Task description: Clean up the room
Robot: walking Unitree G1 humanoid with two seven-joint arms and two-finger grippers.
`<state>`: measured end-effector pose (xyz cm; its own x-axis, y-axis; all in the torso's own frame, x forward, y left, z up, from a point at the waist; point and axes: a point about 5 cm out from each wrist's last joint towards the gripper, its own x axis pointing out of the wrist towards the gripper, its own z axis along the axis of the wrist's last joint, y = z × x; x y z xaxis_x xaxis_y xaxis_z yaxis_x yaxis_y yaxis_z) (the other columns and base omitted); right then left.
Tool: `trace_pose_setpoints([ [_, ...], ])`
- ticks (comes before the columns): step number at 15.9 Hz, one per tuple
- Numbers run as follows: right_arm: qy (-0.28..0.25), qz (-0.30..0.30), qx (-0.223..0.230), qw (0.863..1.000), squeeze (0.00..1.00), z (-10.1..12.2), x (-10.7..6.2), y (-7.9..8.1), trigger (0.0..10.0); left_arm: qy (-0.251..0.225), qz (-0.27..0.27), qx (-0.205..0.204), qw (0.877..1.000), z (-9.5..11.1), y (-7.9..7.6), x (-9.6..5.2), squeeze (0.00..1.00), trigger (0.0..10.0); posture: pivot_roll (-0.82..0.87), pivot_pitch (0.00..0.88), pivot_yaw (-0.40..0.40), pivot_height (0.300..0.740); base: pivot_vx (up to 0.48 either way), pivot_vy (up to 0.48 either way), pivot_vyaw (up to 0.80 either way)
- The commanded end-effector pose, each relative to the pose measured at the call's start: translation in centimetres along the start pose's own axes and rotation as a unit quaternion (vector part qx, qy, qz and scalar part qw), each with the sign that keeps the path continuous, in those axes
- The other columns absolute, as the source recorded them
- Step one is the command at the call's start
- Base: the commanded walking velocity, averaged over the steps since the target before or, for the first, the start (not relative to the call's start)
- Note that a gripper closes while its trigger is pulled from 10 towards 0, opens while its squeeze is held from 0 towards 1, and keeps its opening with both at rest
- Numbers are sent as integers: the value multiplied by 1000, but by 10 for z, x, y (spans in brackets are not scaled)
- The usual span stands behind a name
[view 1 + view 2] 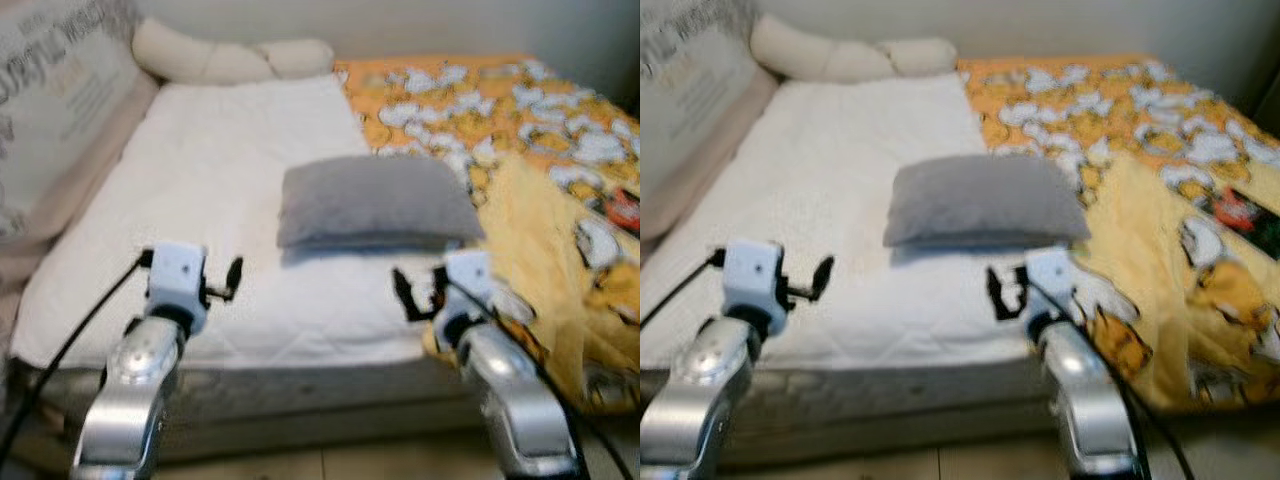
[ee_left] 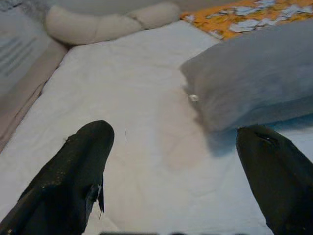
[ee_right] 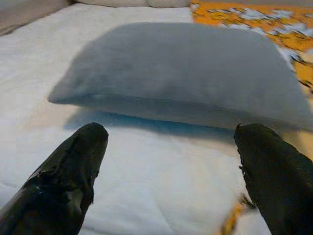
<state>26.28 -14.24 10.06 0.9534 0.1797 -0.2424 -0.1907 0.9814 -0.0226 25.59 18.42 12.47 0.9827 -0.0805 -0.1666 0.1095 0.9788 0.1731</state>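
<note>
A grey pillow (image 1: 375, 200) lies flat in the middle of the white mattress (image 1: 220, 170), its right end against an orange and yellow cartoon-print blanket (image 1: 560, 180). My left gripper (image 2: 176, 171) hovers open over the near left part of the mattress, with the grey pillow (image 2: 254, 78) ahead and to its right. My right gripper (image 3: 171, 166) is open just short of the grey pillow's (image 3: 186, 68) near edge, nothing between its fingers. Both arms reach over the bed's front edge, the left gripper (image 1: 232, 280) and right gripper (image 1: 405, 292) facing forward.
A long cream bolster (image 1: 230, 55) lies across the head of the bed. A printed padded panel (image 1: 55, 110) lines the left side. The blanket hangs crumpled over the right front corner (image 1: 560, 330). The grey bed base (image 1: 300, 400) and a strip of floor lie below.
</note>
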Motion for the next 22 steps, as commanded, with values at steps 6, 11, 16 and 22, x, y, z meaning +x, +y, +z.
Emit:
trace_pose_setpoints([
  [6, -10, -26, 0, 1000, 0, 3, 0, -11, 10000, -4, -10, 5, 1000, 3, -4, 3, 537, 10000, 45, 0, 31, 740, 340, 0, 0],
  [11, 0, -29, -5, 1000, 0, -2, -2, -11, 10000, -3, -14, 5, 1000, 2, -6, 1, 545, 10000, 44, 0, 30, 740, 338, 0, 0],
  [16, 5, -21, -18, 1000, 0, -5, -4, -9, 10000, -3, -15, 6, 1000, 1, -6, 0, 545, 10000, 45, 0, 30, 740, 343, 0, 0],
  [22, 5, -25, -16, 1000, 0, -6, -4, -9, 10000, -2, -22, 13, 1000, 0, -7, 0, 537, 10000, 48, 0, 30, 740, 342, 0, 0],
])
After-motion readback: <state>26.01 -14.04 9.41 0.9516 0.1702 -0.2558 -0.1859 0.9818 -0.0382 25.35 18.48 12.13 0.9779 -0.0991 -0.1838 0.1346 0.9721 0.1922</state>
